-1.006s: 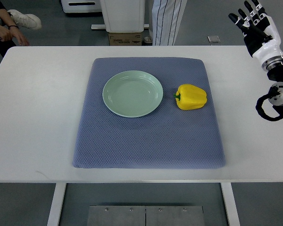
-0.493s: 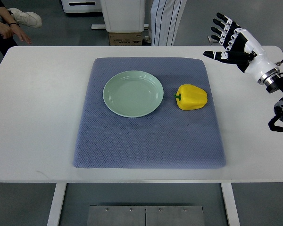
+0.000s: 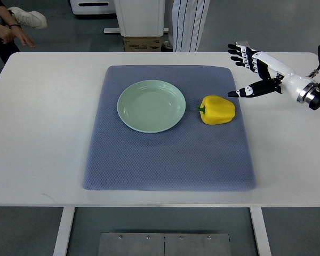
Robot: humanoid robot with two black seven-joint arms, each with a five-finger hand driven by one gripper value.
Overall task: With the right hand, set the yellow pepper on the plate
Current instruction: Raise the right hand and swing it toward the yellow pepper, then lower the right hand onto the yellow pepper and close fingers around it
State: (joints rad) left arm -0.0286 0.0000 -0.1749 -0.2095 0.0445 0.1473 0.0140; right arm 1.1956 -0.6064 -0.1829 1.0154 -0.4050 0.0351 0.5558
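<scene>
A white table carries a blue-grey textured mat that lies centred between its left and right edges, reaching close to the far edge. Beyond the far edge, on a grey floor, stand a white pedestal base above a cardboard box and a person's striped trouser legs. Off the far left corner, another person's hand and white shoe show.

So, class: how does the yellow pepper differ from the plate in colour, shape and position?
The yellow pepper is bright yellow with a green stem; the plate is pale green. The pepper is lumpy and bulky, while the plate is flat, round and empty. The pepper lies nearer the open right hand than the plate does. Both rest on the blue mat.
</scene>
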